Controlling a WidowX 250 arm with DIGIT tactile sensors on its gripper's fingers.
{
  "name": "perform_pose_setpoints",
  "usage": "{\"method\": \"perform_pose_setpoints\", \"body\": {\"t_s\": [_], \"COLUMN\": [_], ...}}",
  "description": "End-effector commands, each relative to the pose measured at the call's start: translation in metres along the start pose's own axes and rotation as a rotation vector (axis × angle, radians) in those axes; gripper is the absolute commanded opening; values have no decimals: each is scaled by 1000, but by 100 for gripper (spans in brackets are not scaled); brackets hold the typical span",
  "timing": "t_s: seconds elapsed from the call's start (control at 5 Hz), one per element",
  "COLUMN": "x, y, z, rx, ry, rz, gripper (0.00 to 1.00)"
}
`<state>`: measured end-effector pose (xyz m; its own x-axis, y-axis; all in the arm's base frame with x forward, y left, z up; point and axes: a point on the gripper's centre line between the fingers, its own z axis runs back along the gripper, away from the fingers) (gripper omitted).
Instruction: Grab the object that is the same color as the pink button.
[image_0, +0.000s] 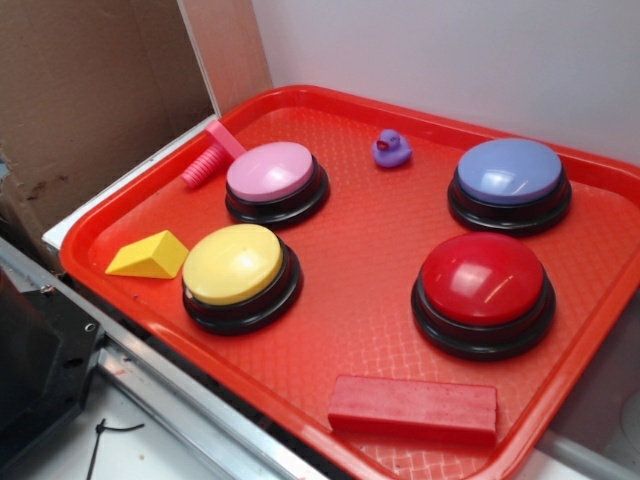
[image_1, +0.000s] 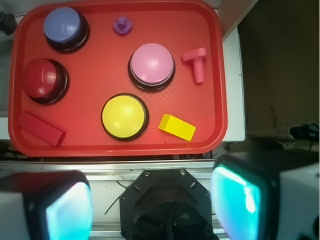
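Gripper (image_1: 152, 210): seen only in wrist view, 2 fingers spread wide apart, pinching nothing, hovering off the tray's near edge.
Tray (image_1: 216, 75): 1, red, ahead of gripper.
Buttons: 4 domes on black bases. Pink button (image_1: 151, 63) straight ahead; yellow button (image_1: 124, 115) nearer; red button (image_1: 43, 78) and blue button (image_1: 62, 25) ahead-left.
Pink bolt (image_1: 197, 63): 1, lying flat ahead-right, just beside pink button, apart from it.
Other bits: 1 purple duck (image_1: 122, 24) far ahead; 1 yellow wedge (image_1: 177, 127) near-right; 1 red block (image_1: 41, 128) near-left.
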<state>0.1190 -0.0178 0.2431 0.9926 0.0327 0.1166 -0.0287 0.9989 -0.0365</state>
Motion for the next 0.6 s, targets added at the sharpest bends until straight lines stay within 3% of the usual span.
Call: {"method": "perform_pose_setpoints", "body": {"t_s": [0.0,0.2,0.4], "x": [0,37,80], "y": [0,2,5], "z": [0,-5,-12], "rx": [0,38,76], "ry": [0,36,25], "rz": [0,29,53], "gripper": [100,100,100]}}
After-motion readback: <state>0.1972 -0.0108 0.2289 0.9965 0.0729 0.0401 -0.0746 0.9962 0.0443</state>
